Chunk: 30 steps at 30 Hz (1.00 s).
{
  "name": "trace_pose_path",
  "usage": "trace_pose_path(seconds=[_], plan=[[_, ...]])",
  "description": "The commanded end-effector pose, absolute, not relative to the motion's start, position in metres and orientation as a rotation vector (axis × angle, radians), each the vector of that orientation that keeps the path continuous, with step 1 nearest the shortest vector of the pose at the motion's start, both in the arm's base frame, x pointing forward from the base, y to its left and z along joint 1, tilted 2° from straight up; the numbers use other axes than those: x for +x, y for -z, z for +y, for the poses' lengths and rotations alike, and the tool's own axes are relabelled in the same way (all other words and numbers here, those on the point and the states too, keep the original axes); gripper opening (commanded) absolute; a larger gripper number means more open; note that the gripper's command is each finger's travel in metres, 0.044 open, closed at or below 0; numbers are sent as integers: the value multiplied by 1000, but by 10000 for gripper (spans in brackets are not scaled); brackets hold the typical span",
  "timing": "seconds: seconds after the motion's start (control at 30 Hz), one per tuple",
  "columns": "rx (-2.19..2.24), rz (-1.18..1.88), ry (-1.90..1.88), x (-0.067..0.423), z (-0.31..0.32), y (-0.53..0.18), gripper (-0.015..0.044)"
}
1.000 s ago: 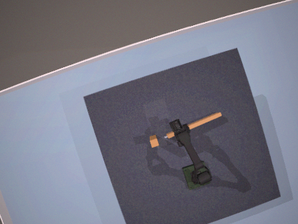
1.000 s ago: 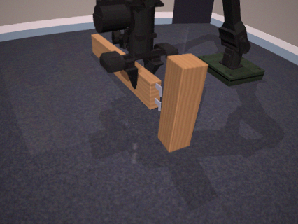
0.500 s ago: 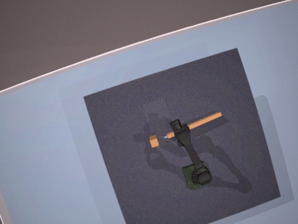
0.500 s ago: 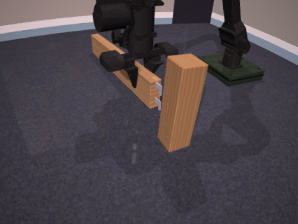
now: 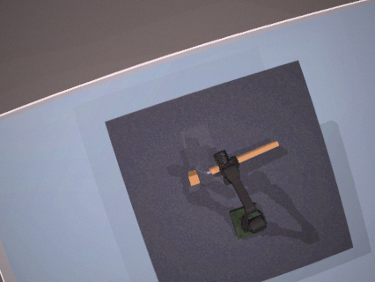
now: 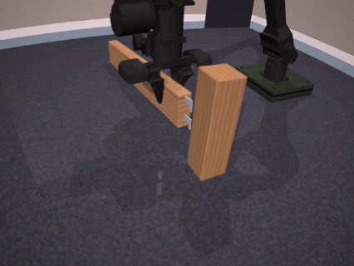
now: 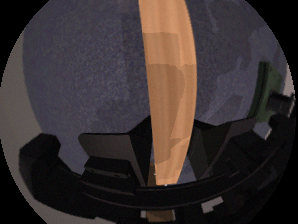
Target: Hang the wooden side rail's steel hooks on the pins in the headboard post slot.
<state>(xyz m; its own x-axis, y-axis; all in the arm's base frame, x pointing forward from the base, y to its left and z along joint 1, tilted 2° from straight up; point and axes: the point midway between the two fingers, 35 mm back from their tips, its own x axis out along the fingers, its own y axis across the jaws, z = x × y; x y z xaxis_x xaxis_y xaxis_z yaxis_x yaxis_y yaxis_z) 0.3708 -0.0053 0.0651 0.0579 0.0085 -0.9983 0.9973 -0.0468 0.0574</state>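
The wooden post stands upright on the dark tabletop. The wooden side rail runs from beside the post toward the back. My gripper is shut on the rail near its hooked end and holds that end above the tabletop. The two steel hooks stick out of the rail's end, right next to the post's left edge. The post's slot and pins are hidden on its far face. I cannot tell whether the hooks touch the post.
The arm's green base plate sits on the tabletop to the right of the post. The pale blue floor surrounds the tabletop, with the wall's white skirting at the back.
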Motion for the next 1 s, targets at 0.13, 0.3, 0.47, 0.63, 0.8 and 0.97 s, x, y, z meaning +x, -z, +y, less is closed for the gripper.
trace_pose_path(seconds=[0.13,0.3,0.47,0.63,0.8,0.97], plan=[[1275,1139,1177,373,-5,-73,0],[1275,1139,1177,373,-5,-73,0],[1275,1139,1177,373,-5,-74,0],[1275,1139,1177,373,-5,-75,0],[1275,1139,1177,373,-5,-76,0],[1275,1139,1177,373,-5,-77,0]])
